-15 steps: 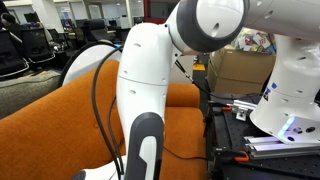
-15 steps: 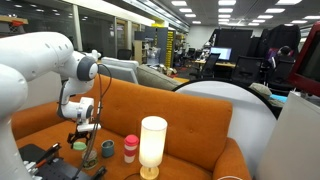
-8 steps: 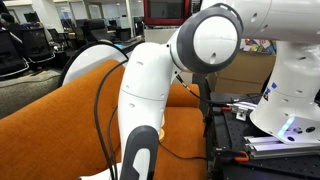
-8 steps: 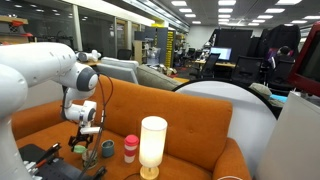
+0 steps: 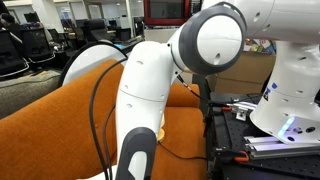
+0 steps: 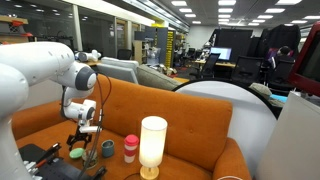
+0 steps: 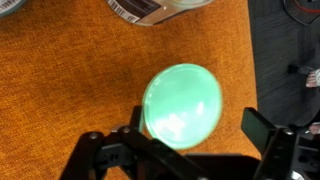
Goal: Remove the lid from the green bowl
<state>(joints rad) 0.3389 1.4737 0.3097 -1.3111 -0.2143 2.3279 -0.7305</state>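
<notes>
Lid set down on the sofa and released. Hovers directly over the lid [image 7: 183, 105] of the green bowl [image 6: 78, 153], seated near the orange sofa seat's [image 7: 60, 90] side edge, with gripper [image 7: 193, 125] jaws spread wide on either side, apparently clear of it. Remains to move away from the lid.

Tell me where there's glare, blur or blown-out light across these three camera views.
Wrist view: the green lid carries pale glare patches and looks a little soft. In an exterior view, the robot arm sits so close to the lens that it fills much of the frame but looks sharp. In an exterior view, the lit lamp is blown out to plain white.
</notes>
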